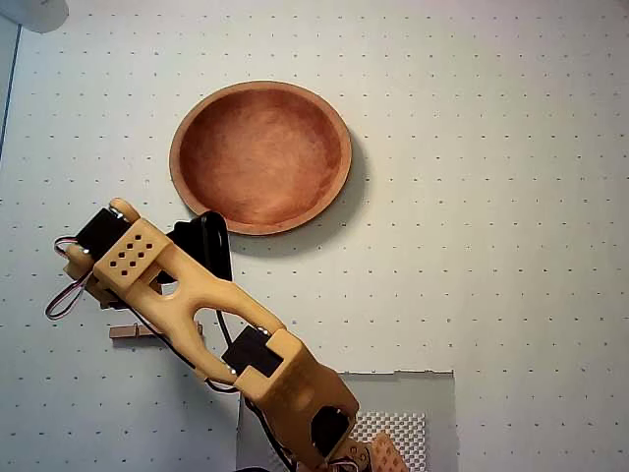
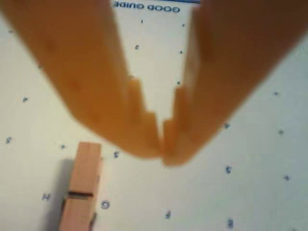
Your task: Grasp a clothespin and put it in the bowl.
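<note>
Wooden clothespin [image 2: 81, 190] is lying flat on the desk [image 1: 491, 246] beside the clenched, empty jaws (wrist view), awaiting grasping; the bowl [image 1: 260, 157] is sitting well apart.

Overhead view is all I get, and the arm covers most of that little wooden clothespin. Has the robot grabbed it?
Observer: No. In the wrist view the clothespin lies flat on the dotted mat, outside the jaws.
Operator: So are the jaws wide open?
Observer: No, their tips meet, with nothing between them.
Operator: Where is the clothespin from the tips?
Observer: In the wrist view it is to their lower left, apart from them.
</note>
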Tool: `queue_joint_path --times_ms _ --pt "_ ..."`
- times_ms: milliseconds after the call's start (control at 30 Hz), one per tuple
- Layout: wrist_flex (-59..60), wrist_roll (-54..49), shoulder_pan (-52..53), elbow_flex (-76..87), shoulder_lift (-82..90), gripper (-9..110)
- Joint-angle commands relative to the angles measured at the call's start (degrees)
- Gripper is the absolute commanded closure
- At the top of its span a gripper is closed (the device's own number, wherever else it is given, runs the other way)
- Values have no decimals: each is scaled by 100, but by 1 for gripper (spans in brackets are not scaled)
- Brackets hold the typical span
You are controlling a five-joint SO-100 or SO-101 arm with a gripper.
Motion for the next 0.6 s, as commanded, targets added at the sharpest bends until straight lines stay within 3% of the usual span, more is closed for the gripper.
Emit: queue_joint_path --times_ms 0,567 --pt "-62 -79 -79 -299 26 104" --pt "9 642 -404 -756 -738 104"
